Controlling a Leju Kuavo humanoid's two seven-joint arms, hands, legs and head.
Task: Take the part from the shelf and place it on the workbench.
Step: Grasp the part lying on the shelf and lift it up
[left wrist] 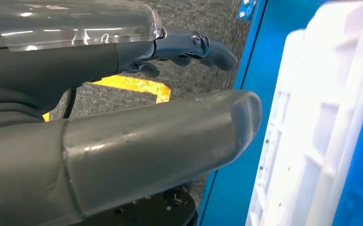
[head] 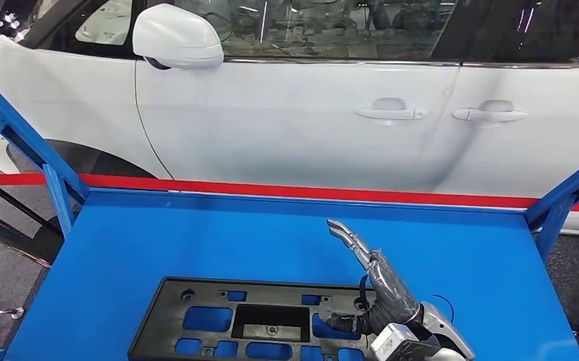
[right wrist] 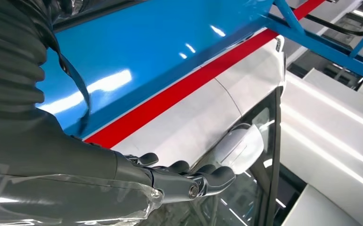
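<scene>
Head view: I see one black plastic part (head: 249,320), flat on the blue workbench (head: 196,233) at the near edge, full of cutouts. My right hand (head: 380,289) sits at the part's right end, fingers stretched out straight and pointing up and away over the blue top. The lower part of the hand overlaps the part's right edge; I can't tell from here if it's touching or gripping, but the extended fingers hold nothing. Behind the bench: one white car (head: 294,113), one side mirror (head: 177,36), two door handles (head: 389,111), and one red stripe (head: 271,189) along the bench's far edge. Blue frame posts (head: 57,192) on both sides.

Left wrist view: left hand (left wrist: 123,117) fills most of the shot, thick grey thumb (left wrist: 170,141) in front, darker fingers (left wrist: 203,47) behind it, extended and apart, nothing in them. Next to it one flat blue surface (left wrist: 245,94) and one white ribbed plastic piece (left wrist: 321,132). Grey floor with one yellow marking (left wrist: 132,85).

Right wrist view: right-hand fingers (right wrist: 193,179) lie straight and together, gripping nothing. Beyond them the blue bench top (right wrist: 160,42), the red stripe (right wrist: 179,94), the white car body (right wrist: 203,122) and the one mirror (right wrist: 238,146).
</scene>
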